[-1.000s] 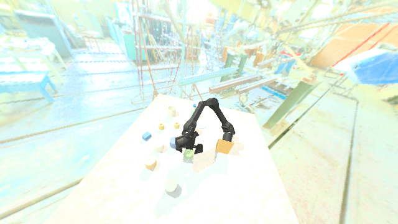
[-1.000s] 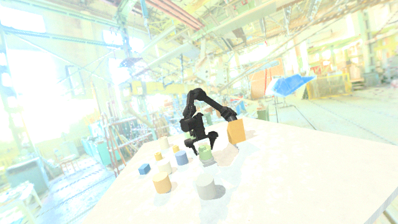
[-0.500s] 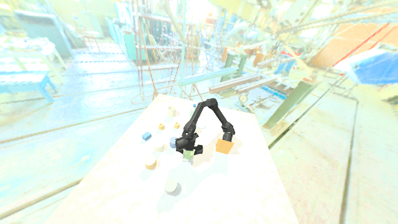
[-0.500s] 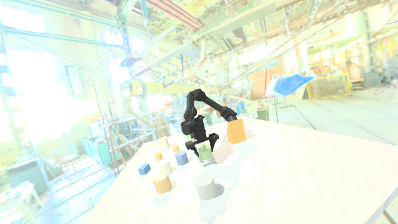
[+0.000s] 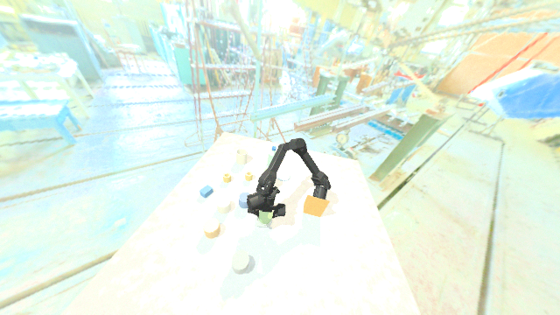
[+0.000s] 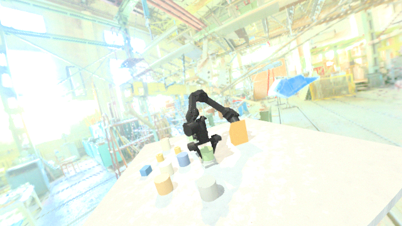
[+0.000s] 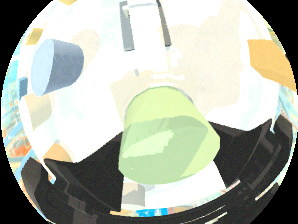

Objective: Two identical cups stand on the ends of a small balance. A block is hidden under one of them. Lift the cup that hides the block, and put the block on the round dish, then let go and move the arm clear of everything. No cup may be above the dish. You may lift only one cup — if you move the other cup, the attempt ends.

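A pale green cup (image 5: 265, 216) (image 6: 207, 154) (image 7: 167, 140) stands on the near end of the balance (image 6: 210, 164) (image 7: 129, 40). My gripper (image 5: 266, 214) (image 6: 208, 152) (image 7: 169, 131) points down and is shut on this cup, one finger on each side. The second green cup (image 5: 271, 158) (image 6: 189, 138) shows only in part behind the arm, at the far side. A faint pale round shape (image 5: 283, 178) behind the arm may be the dish. The block does not show; whether it is under the held cup cannot be told.
A blue cylinder (image 5: 244, 200) (image 6: 183, 159) (image 7: 57, 67) stands close beside the gripper. White, orange (image 5: 212, 229) (image 6: 163, 184) and grey (image 5: 241, 262) (image 6: 208, 188) cylinders stand farther out. A blue block (image 5: 206, 192) (image 6: 146, 171) lies to the left. An orange box (image 5: 316, 206) (image 6: 239, 132) (image 7: 272, 59) stands near the arm's base.
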`<state>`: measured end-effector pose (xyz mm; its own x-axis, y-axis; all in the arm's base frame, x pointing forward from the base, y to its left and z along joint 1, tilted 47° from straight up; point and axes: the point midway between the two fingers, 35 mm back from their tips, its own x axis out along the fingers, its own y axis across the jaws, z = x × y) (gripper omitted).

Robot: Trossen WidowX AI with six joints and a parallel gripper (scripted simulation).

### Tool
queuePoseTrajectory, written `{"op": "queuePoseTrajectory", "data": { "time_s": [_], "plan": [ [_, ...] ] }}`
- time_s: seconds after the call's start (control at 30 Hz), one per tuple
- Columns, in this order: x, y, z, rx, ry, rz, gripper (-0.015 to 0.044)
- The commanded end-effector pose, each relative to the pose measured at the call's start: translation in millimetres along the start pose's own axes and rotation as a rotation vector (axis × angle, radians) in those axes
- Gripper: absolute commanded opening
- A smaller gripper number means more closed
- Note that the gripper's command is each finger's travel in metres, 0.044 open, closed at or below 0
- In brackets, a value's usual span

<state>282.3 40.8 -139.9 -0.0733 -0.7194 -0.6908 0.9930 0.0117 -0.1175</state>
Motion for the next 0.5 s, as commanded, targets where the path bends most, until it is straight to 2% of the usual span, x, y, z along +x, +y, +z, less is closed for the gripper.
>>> {"op": "queuePoseTrajectory", "data": {
  "time_s": [0.0, 0.2, 0.47],
  "plan": [
    [-2, 0, 0, -0.006, -0.003, -0.001, 0.0163],
    [-9, 1, 0, -0.007, -0.002, -0.001, 0.0005],
    [-18, 3, -1, -0.007, 0.000, 0.000, 0.0000]
  ]
}}
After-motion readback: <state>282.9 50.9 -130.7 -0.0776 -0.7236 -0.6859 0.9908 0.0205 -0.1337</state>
